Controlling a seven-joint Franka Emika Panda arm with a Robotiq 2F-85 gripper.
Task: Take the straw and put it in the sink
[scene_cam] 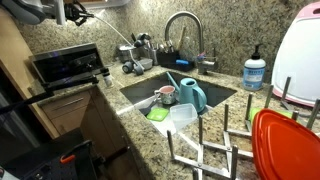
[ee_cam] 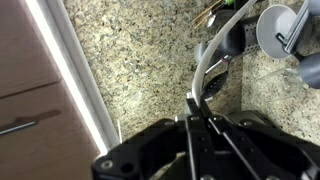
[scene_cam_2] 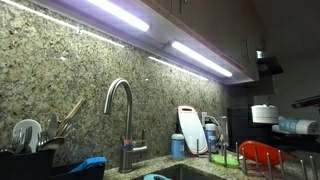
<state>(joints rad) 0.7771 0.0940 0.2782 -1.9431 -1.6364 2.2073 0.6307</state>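
Straw (ee_cam: 207,62) — long axis runs outward from fingers (ee_cam: 190,114) | apparently clamped between them

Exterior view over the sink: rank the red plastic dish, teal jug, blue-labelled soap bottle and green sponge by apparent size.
1. Red plastic dish, nearest the camera.
2. Teal jug and blue-labelled soap bottle, too alike to rank.
3. Green sponge.
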